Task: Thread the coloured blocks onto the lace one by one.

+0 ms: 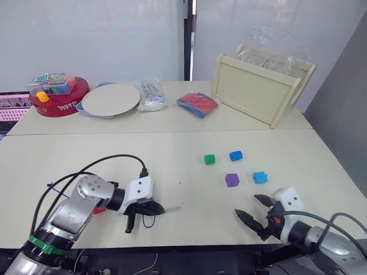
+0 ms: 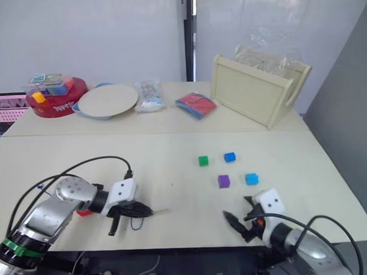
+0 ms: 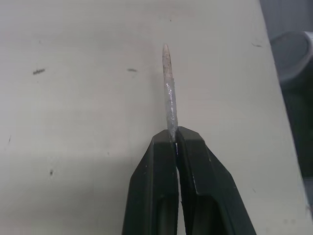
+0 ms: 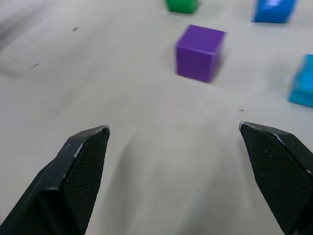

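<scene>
My left gripper (image 1: 156, 208) is shut on the lace's stiff pale tip (image 3: 168, 93), which sticks out past the fingertips toward the right, low over the table. A thin dark loop of the lace (image 1: 148, 222) hangs under it. A small red piece (image 1: 100, 210) peeks from beneath the left wrist. The green block (image 1: 209, 159), blue block (image 1: 235, 155), purple block (image 1: 232, 180) and cyan block (image 1: 260, 177) sit in a loose cluster at centre right. My right gripper (image 1: 252, 210) is open and empty near the front edge, just short of the purple block (image 4: 199, 52).
Along the back stand a red round tub (image 1: 58, 96) with toys on top, a pale plate (image 1: 110, 99), a clear packet (image 1: 150, 95), a red and blue pouch (image 1: 197, 104) and a wooden crate (image 1: 260, 86). A pink basket (image 1: 7, 107) sits at the far left.
</scene>
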Tool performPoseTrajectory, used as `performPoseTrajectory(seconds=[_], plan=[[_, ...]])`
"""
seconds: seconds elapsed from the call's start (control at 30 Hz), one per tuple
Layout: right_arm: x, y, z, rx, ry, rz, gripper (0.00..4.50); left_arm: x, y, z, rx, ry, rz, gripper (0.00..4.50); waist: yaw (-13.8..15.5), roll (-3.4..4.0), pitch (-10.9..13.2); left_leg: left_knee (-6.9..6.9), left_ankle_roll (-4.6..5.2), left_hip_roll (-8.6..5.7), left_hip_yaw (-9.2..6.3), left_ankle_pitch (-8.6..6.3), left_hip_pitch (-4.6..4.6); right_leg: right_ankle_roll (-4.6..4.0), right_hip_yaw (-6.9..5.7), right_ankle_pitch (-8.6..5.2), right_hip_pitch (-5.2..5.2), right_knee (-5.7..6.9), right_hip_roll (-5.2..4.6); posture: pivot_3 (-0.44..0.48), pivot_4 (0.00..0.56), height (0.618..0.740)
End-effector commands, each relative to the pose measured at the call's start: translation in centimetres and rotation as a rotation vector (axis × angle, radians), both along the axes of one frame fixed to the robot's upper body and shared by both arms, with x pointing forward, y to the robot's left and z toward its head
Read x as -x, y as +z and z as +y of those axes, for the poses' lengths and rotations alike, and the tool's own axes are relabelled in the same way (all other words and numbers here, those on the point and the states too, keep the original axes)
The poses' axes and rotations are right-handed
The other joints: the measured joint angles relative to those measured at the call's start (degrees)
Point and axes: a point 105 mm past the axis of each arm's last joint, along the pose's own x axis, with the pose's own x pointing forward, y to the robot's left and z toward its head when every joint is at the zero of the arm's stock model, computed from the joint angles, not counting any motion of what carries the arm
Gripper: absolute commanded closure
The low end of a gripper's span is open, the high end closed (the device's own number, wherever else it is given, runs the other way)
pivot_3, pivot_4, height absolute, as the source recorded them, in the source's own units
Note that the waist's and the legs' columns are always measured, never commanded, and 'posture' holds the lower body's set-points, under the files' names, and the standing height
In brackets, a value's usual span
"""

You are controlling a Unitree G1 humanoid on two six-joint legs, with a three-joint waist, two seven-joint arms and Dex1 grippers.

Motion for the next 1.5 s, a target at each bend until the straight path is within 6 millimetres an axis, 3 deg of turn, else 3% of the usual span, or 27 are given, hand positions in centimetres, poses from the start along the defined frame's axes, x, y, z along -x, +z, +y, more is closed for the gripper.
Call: performPoseTrajectory(seconds=[0.03,0.3,0.53,0.63,0.87,0.97,1.1,1.2,1.27,1.37,1.5], plan=[[-0.9,1.3,-1.5,0.067,-0.137,-0.106,0.00,0.7,0.5,0.1,-0.011,-0.008,0.004,4.48,-0.1,0.00,0.0,0.00,0.00,0.00,0.00,0.00,0.00,0.00,0.00,0.00,0.00,0.00,0.00,0.000,0.150,0.740],[-6.0,0.9,-3.1,0.156,-0.343,-0.198,0.00,1.0,0.1,0.2,-0.016,0.009,0.010,4.48,-1.1,0.02,0.0,-0.08,-0.01,0.02,0.01,0.00,-0.03,-0.01,0.03,0.00,-0.15,0.06,0.03,0.000,0.150,0.740],[-8.7,0.1,-2.3,0.056,-0.396,-0.173,0.00,0.9,-0.3,0.2,-0.011,0.027,-0.003,4.48,-1.0,0.04,0.0,-0.16,-0.01,0.02,0.01,0.01,-0.22,-0.01,0.03,0.00,-0.35,0.08,0.02,0.000,0.150,0.740],[-8.8,-0.5,-2.5,0.021,-0.443,-0.143,0.77,0.9,-0.3,0.2,-0.011,0.031,-0.006,4.50,-1.1,0.04,0.0,-0.16,-0.01,0.02,0.01,0.01,-0.21,-0.01,0.04,0.00,-0.36,0.09,0.02,0.000,0.150,0.740],[-8.5,-0.7,-2.4,0.011,-0.456,-0.132,3.25,0.7,-0.3,0.2,-0.010,0.037,-0.016,4.50,-0.8,0.05,0.0,-0.13,-0.01,0.01,0.01,0.01,-0.20,-0.01,0.03,0.00,-0.33,0.10,0.01,0.000,0.150,0.740],[-8.2,0.0,-2.3,-0.018,-0.455,-0.160,3.29,0.7,-0.4,0.1,-0.010,0.036,-0.018,4.50,-0.8,0.05,0.0,-0.13,-0.01,0.01,0.01,0.01,-0.21,-0.01,0.03,0.00,-0.34,0.10,0.01,0.000,0.150,0.740],[-6.4,6.1,-0.4,-0.070,-0.334,-0.418,3.29,0.7,-0.5,-0.1,-0.006,0.033,-0.020,4.50,-1.0,0.09,0.0,-0.14,-0.01,0.01,0.01,0.01,-0.26,-0.01,0.04,0.00,-0.39,0.11,0.01,0.000,0.150,0.740],[-4.5,8.5,2.5,-0.117,-0.163,-0.478,3.29,0.6,-0.4,-0.1,-0.003,0.032,-0.019,4.50,-1.3,0.12,0.0,-0.14,-0.01,0.03,0.01,0.01,-0.23,-0.01,0.05,0.00,-0.40,0.14,0.02,0.000,0.150,0.740],[-2.8,8.2,5.6,-0.136,0.030,-0.424,3.29,0.5,-0.4,-0.2,0.000,0.029,-0.018,4.50,-1.3,0.11,0.0,-0.15,-0.01,0.07,0.01,0.01,-0.20,-0.01,0.04,0.00,-0.39,0.16,0.07,0.000,0.150,0.740],[0.0,6.2,9.3,-0.142,0.264,-0.284,3.29,0.5,-0.4,-0.4,0.002,0.018,-0.018,4.50,-1.2,0.11,0.0,-0.14,-0.01,0.09,-0.01,0.01,-0.22,-0.01,0.03,0.00,-0.38,0.13,0.09,0.000,0.150,0.740],[1.0,2.9,11.0,-0.098,0.339,-0.150,3.29,0.4,-0.3,-0.6,0.005,0.009,-0.018,4.50,-1.1,0.10,0.0,-0.05,-0.01,0.03,0.00,0.01,-0.25,-0.01,0.04,0.00,-0.36,0.13,0.04,0.000,0.150,0.740]])
